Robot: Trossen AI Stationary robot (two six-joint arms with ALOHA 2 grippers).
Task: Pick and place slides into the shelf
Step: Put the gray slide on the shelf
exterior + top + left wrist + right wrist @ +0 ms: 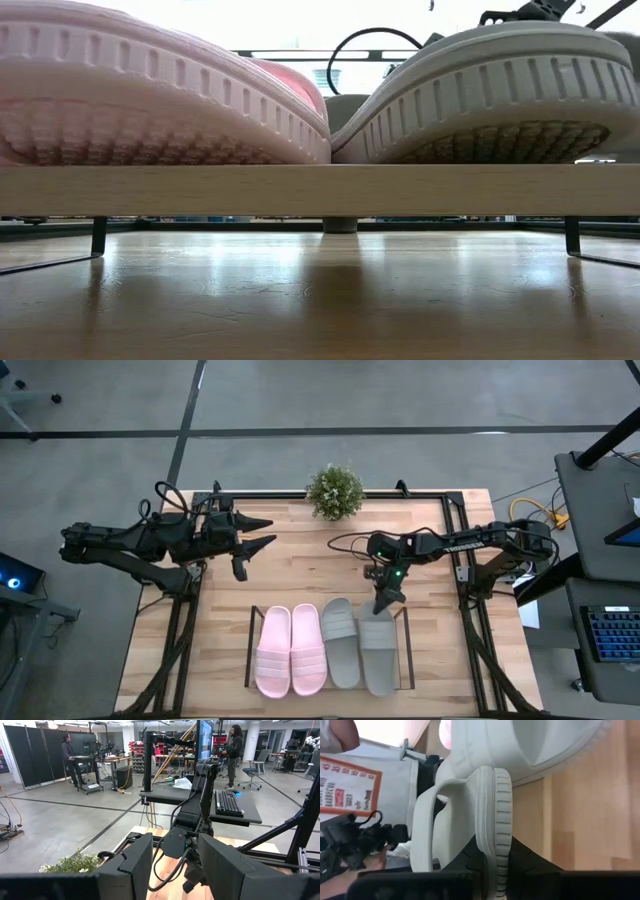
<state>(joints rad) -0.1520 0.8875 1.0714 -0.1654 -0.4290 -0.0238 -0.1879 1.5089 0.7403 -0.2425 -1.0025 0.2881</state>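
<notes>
My right gripper (384, 606) clamps the last grey slide (378, 650) over the shelf (250, 650); releasing early could tip it off.

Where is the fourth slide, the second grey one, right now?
In the high view the grey slide lies at the right end of the shelf, beside its grey partner, with the right gripper shut on its far edge.

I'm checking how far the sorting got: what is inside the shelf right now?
Inside the shelf lie the pink pair and two grey slides; the right gripper is shut on the rightmost grey slide. The base beneath them is covered.
</notes>
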